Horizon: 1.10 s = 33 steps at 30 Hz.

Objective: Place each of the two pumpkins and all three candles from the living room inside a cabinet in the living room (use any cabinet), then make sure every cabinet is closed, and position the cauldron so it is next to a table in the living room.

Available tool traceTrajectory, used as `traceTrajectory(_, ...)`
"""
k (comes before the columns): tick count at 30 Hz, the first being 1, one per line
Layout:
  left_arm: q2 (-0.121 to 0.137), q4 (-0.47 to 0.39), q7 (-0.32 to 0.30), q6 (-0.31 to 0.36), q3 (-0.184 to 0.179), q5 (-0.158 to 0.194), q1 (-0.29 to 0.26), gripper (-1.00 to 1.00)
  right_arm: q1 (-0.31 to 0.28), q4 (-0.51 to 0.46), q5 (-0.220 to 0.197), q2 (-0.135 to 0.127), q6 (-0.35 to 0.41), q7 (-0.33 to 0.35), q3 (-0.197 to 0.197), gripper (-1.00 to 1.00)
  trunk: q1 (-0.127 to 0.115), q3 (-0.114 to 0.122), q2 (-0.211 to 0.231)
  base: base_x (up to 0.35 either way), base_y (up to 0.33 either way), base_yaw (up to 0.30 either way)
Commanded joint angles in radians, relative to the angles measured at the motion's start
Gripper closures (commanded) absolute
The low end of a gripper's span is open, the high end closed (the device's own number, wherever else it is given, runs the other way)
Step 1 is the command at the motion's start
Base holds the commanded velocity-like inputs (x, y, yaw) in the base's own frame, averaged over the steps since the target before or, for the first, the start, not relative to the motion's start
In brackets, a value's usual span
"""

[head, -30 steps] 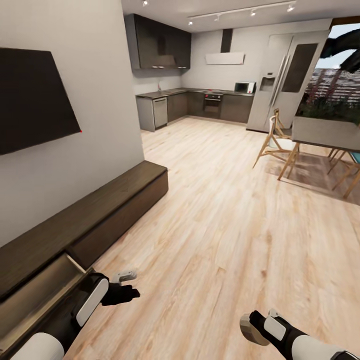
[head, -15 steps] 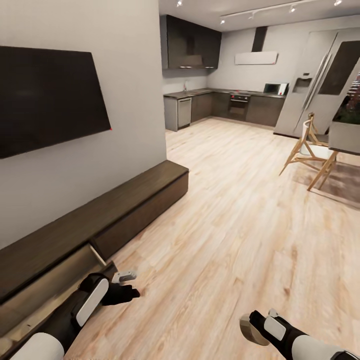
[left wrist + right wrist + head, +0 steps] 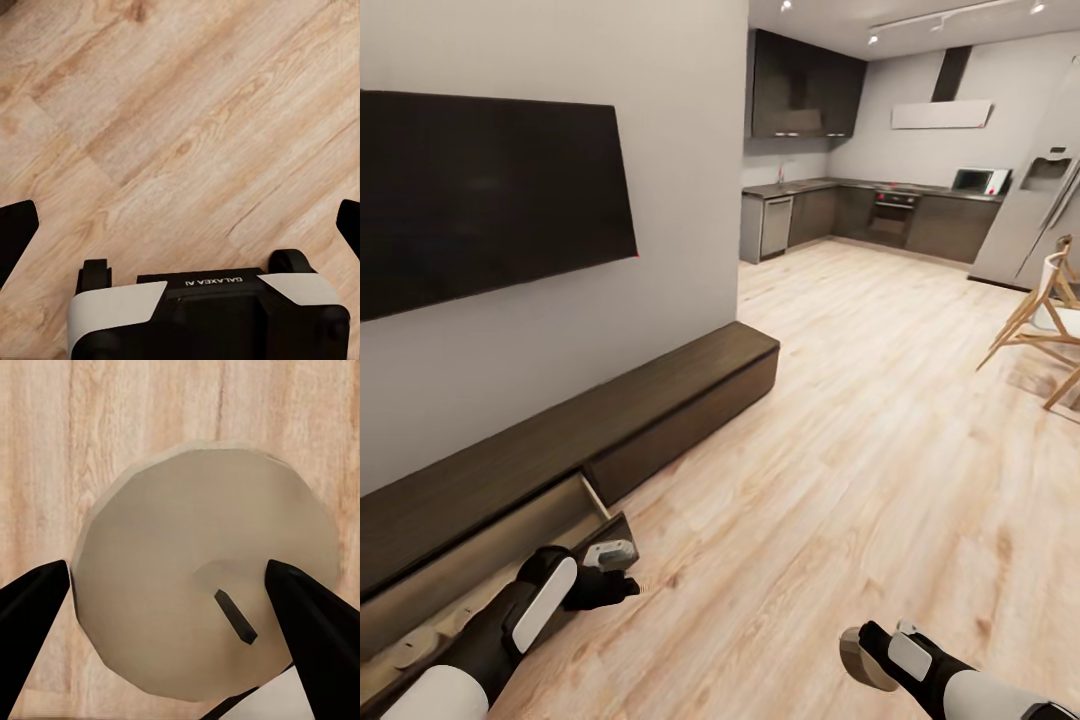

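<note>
Along TV wall: cabinet [image 3: 660,420], drawer open. L hand [image 3: 180,217] wide open, empty; R hand [image 3: 169,596] grips candle [image 3: 202,592].

My head camera has swung left: the cabinet [image 3: 660,400] and its open drawer [image 3: 510,540] slid toward 3 o'clock, and the dining table has left view.

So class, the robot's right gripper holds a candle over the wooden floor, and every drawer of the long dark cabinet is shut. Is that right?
Not quite. The right gripper does hold a candle over the wooden floor, but the head view shows one drawer of the cabinet tipped open, beside the left gripper.
</note>
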Motion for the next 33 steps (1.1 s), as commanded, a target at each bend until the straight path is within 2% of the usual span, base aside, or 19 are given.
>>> traceTrajectory(1,0.001,-0.001,0.010,0.002,-0.004,0.010,-0.001,-1.00,0.000,-0.004,-0.004,-0.001,0.005,-0.008,0.007,1.00,0.000,-0.001,-0.001,0.025,-0.018,0.291)
traceTrajectory(12,0.001,-0.001,0.010,0.002,-0.004,0.010,-0.001,-1.00,0.000,-0.004,-0.004,-0.001,0.005,-0.008,0.007,1.00,0.000,-0.001,-0.001,0.135,-0.116,0.291)
traceTrajectory(33,0.001,-0.001,0.010,0.002,-0.004,0.010,-0.001,-1.00,0.000,-0.004,-0.004,-0.001,0.005,-0.008,0.007,1.00,0.000,-0.001,-0.001,0.005,-0.005,0.291)
